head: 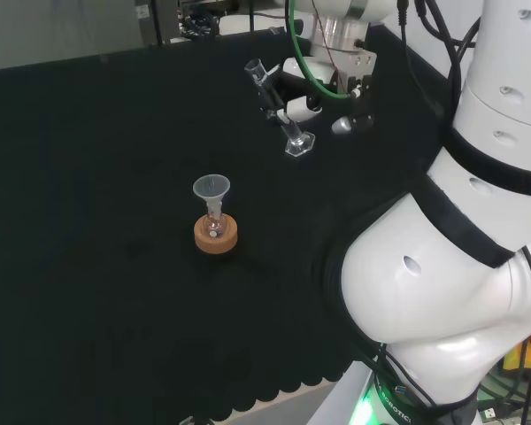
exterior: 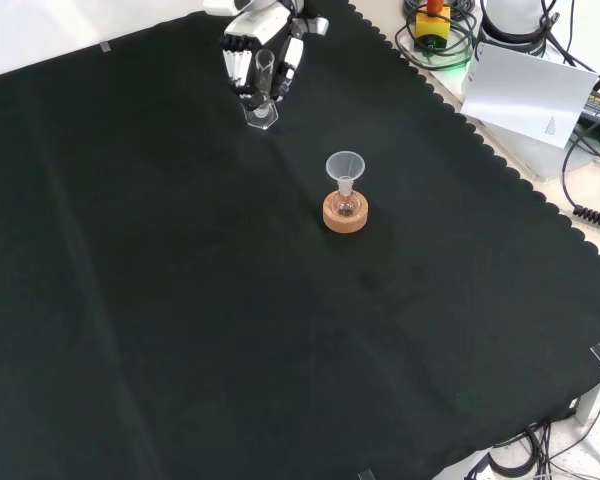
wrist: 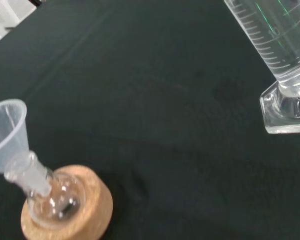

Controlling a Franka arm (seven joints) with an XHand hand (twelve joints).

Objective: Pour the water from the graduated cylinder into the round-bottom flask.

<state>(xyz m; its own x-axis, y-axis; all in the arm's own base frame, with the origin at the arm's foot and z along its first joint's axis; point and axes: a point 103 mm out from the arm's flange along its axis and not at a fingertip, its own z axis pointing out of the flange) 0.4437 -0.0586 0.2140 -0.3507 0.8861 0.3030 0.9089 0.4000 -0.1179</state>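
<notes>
The hand (head: pixel 294 97) is shut on a clear graduated cylinder (head: pixel 277 102), which leans with its mouth toward the head view's left and its hexagonal foot (head: pixel 299 143) low over the cloth. From the front, the hand (exterior: pixel 255 45) grips the cylinder (exterior: pixel 264 85) at the top of the view. A small round-bottom flask (head: pixel 215 225) sits on a cork ring (head: pixel 216 236) with a clear funnel (head: pixel 211 188) in its neck. In the front view the flask (exterior: pixel 345 204) stands below and right of the hand. The wrist view shows the cylinder (wrist: pixel 275 40), funnel (wrist: pixel 7 135) and flask (wrist: pixel 55 197) apart.
The arm's white links (head: pixel 478 221) fill the right of the head view. Beyond the cloth's scalloped edge (exterior: pixel 500 160) in the front view lie a sheet of paper (exterior: pixel 525 95) and cables (exterior: pixel 590 170). Black cloth lies all around the flask.
</notes>
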